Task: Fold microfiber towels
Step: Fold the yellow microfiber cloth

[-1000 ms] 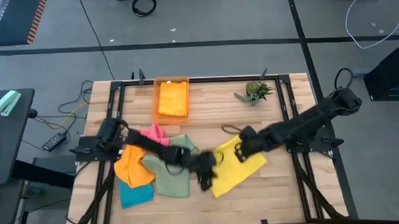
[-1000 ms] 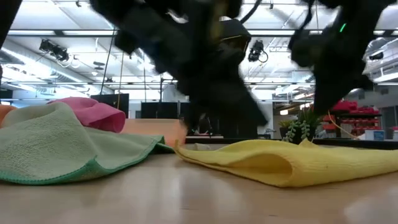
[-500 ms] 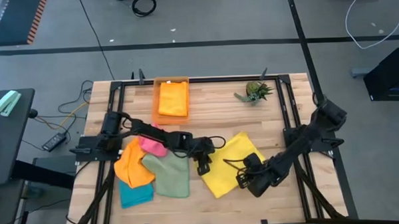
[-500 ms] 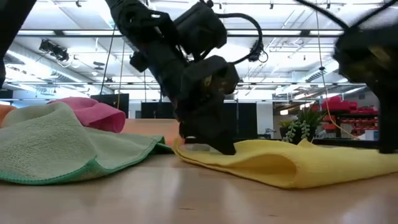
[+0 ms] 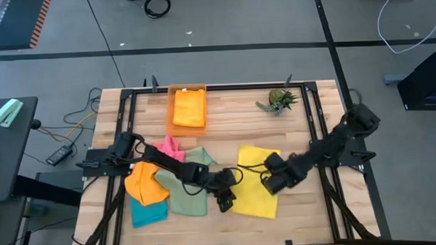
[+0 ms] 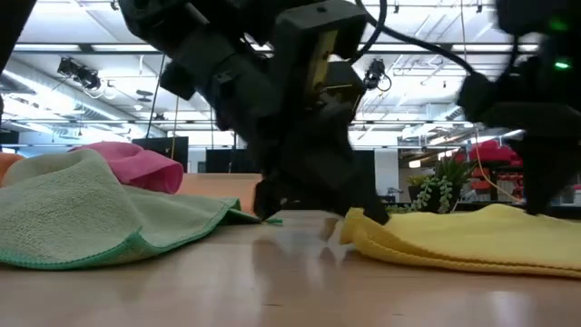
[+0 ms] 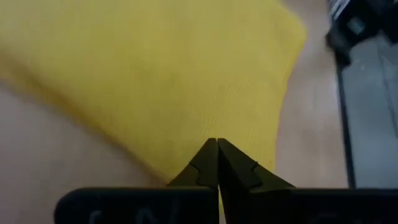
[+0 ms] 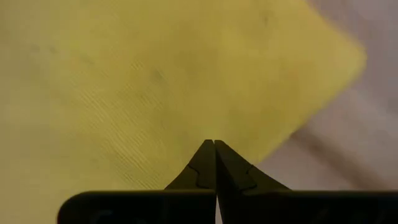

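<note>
A yellow microfiber towel (image 5: 256,181) lies spread flat on the table right of centre; it also shows in the low view (image 6: 472,241). My left gripper (image 5: 224,201) is shut at the towel's near-left edge. My right gripper (image 5: 272,184) is shut over the towel's right part. Both wrist views show the fingertips closed, with flat yellow cloth beyond them. To the left, orange (image 5: 144,180), pink (image 5: 168,148), sage green (image 5: 188,190) and teal (image 5: 148,211) towels lie in a loose, overlapping pile. My left gripper has its shut fingertips (image 7: 216,149) at the yellow towel's left edge (image 6: 354,232), coming at it low and slanting from the table's left. No cloth shows between the tips; whether they press on it I cannot tell. My right gripper has its shut fingertips (image 8: 214,152) just over the towel's right part (image 8: 155,93), slanting in from the table's right. The cloth lies flat under them; whether they touch it I cannot tell.
An orange tray (image 5: 187,89) with a folded orange towel (image 5: 189,109) stands at the far edge. A small spiky green plant (image 5: 279,100) stands at the far right. Bare wood lies near the front edge.
My left gripper has gone toward the near edge, and my right gripper down, onto the towel's right part. The yellow towel has turned about from a diamond to sides roughly square with the table. It lies flatter, and its left edge has slid right.
</note>
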Robot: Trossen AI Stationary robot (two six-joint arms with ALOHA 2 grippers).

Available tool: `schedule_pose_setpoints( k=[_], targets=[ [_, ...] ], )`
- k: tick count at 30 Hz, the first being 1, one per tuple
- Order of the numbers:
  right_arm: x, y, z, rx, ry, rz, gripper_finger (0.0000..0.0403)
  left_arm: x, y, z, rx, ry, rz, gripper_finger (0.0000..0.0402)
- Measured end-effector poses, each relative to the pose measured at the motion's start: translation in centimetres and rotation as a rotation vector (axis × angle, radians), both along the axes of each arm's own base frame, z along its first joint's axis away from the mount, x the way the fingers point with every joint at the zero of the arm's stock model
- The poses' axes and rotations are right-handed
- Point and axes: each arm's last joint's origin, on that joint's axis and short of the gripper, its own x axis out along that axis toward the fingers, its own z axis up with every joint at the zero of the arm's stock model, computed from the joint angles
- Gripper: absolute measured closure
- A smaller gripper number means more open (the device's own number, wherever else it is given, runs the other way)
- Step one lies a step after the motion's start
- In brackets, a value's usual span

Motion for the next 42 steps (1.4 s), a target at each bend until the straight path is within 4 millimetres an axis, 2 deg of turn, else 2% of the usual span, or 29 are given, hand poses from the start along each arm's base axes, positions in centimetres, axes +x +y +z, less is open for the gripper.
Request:
schedule_pose_setpoints(
  k=[2, 4, 8, 12, 16, 20, 24, 30, 34, 38, 40, 42],
  targets=[
    [0.2, -0.9, 1.4, 0.046, -0.033, 0.036, 0.0402, 0.2, 0.6, 0.6, 0.019, -0.028, 0.003, 0.0396],
    [0.1, -0.9, 2.8, 0.103, -0.104, 0.057, 0.0402, 0.4, 1.5, 1.4, 0.046, -0.058, 0.015, 0.0392],
    [-0.5, 1.9, 4.7, 0.211, -0.3, 0.086, 0.0402, 1.0, 4.4, 2.9, 0.118, -0.113, 0.043, 0.0388],
    [-1.7, 6.3, 3.6, 0.216, -0.414, 0.099, 0.0402, 1.4, 7.0, 3.0, 0.188, -0.132, 0.055, 0.0396],
    [-2.2, 9.9, 0.6, 0.234, -0.435, 0.146, 0.0402, 1.7, 8.4, 1.5, 0.203, -0.102, 0.052, 0.0389],
    [-2.3, 11.9, -1.8, 0.267, -0.447, 0.16, 0.0402, 1.9, 8.4, -0.1, 0.18, -0.083, 0.009, 0.0396],
    [-2.5, 13.0, -2.9, 0.293, -0.45, 0.174, 0.0402, 1.8, 7.9, -1.6, 0.176, -0.04, -0.002, 0.0391],
    [-3.1, 13.4, -3.5, 0.318, -0.378, 0.212, 0.0402, 1.5, 7.2, -1.8, 0.182, 0.001, -0.02, 0.0396],
    [-3.1, 13.2, -2.2, 0.326, -0.41, 0.254, 0.0402, 1.3, 7.3, -0.7, 0.179, -0.009, -0.02, 0.0387],
    [-3.1, 12.9, 0.1, 0.333, -0.477, 0.329, 0.0402, 1.1, 7.4, 2.7, 0.228, -0.118, -0.068, 0.0378],
    [-3.4, 13.0, 0.8, 0.335, -0.495, 0.377, 0.0402, 1.0, 6.9, 3.9, 0.262, -0.17, -0.124, 0.0379],
    [-3.8, 13.2, 1.1, 0.328, -0.498, 0.432, 0.0402, 0.8, 5.9, 4.1, 0.295, -0.189, -0.199, 0.0383]
  ],
)
